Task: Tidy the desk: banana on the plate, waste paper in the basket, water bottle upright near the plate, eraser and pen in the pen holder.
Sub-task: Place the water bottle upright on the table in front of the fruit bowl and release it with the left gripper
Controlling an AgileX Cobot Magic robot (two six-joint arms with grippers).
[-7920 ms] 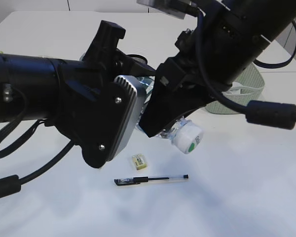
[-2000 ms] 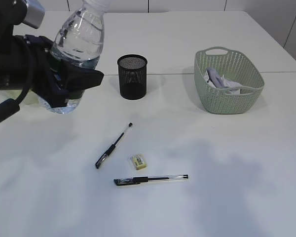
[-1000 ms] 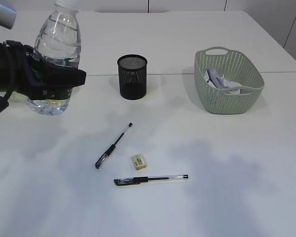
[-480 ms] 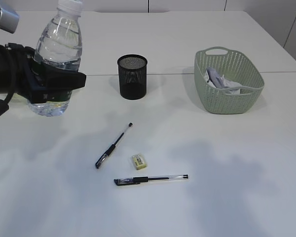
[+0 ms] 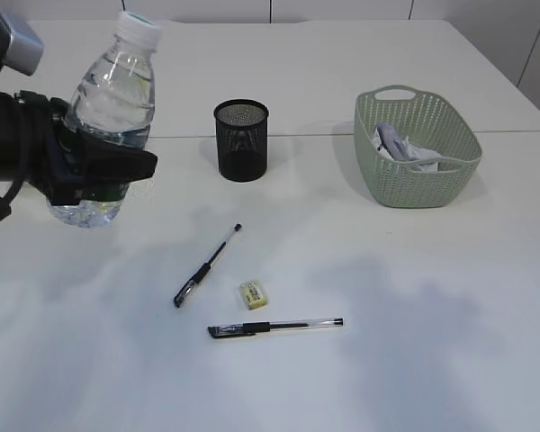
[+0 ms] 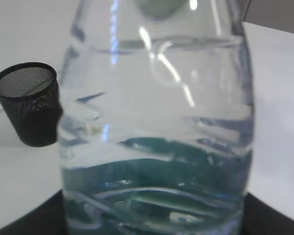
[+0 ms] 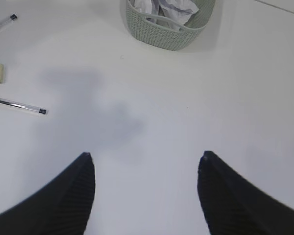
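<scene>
left gripper (image 5: 94,166) clamped round the lower body of the water bottle (image 5: 108,108), far left of the desk (image 5: 387,297); bottle's long axis near upright, white cap tipped up and right. right gripper (image 7: 144,171) jaws spread wide, holding nothing, above bare desk

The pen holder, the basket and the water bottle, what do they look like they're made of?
The pen holder looks like black metal mesh, matte: light shows through its fine grid. The basket seems moulded plastic, sage green and matte, with a woven-look perforated wall. The water bottle appears to be clear glossy plastic, ribbed, with bright highlights, a dark green label and a white cap.
</scene>
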